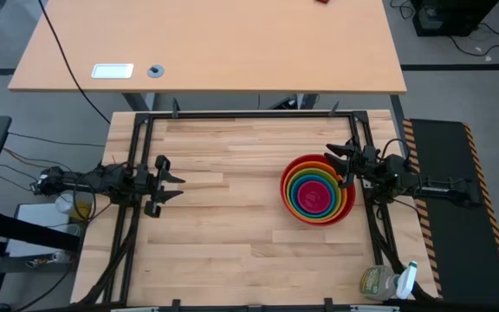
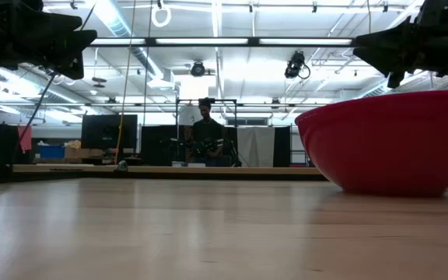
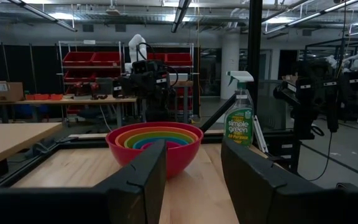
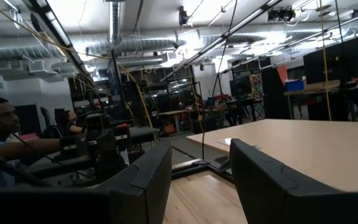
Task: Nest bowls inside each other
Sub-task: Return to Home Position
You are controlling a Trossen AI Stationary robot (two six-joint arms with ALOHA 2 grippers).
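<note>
**Open wood left and centre; one stack blocks the right**

The desk (image 1: 232, 225) is bare wood from the left claw (image 1: 178, 186) across its middle to the bowls (image 1: 318, 189), and along its front and back strips. The bowls, nested as one stack, stand on the right half near the edge. The right claw (image 1: 338, 165) hangs over the stack's right rim with its fingers apart, so room there is tight. A black frame (image 1: 249, 114) rims the desk at the back and sides. A bottle (image 1: 388, 282) sits at the front right corner by the frame. The left claw, fingers apart, hangs at the left edge, well apart from the stack.
</note>
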